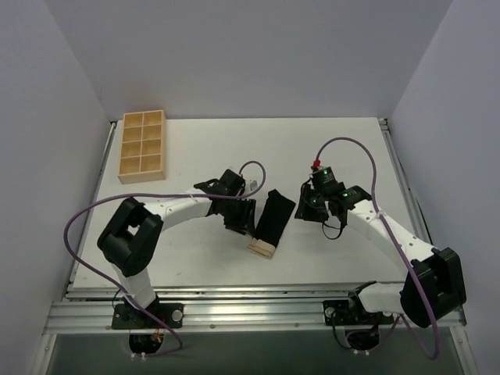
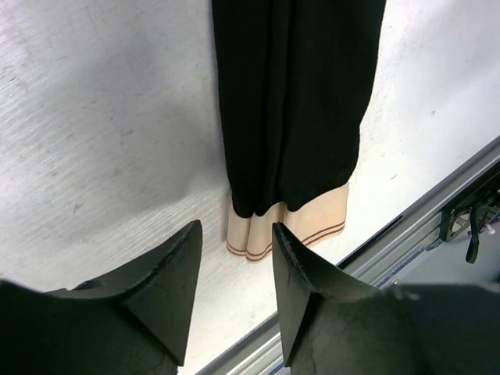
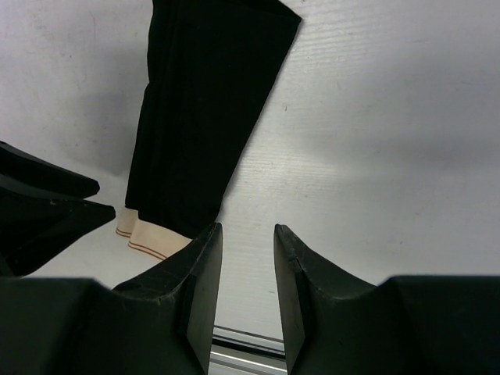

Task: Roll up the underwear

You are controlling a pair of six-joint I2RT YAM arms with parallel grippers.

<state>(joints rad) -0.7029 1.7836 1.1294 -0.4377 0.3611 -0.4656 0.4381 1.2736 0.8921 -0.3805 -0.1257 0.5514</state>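
Observation:
The underwear point(image 1: 273, 219) lies flat on the white table, folded into a narrow black strip with its beige waistband point(image 1: 262, 248) toward the near edge. In the left wrist view the underwear point(image 2: 293, 101) runs away from me and its striped waistband point(image 2: 312, 223) lies just beyond my fingertips. My left gripper point(image 1: 238, 215) hovers at the strip's left side, and the left gripper point(image 2: 236, 226) is open and empty. My right gripper point(image 1: 312, 205) stands to the strip's right. In its own view the right gripper point(image 3: 247, 228) is open over bare table, with the underwear point(image 3: 203, 101) up and to the left.
A tan wooden compartment tray point(image 1: 142, 145) sits at the table's far left corner. The metal rail point(image 2: 437, 195) of the near table edge runs close in front of the waistband. The left gripper's fingers point(image 3: 47, 211) show at the left of the right wrist view.

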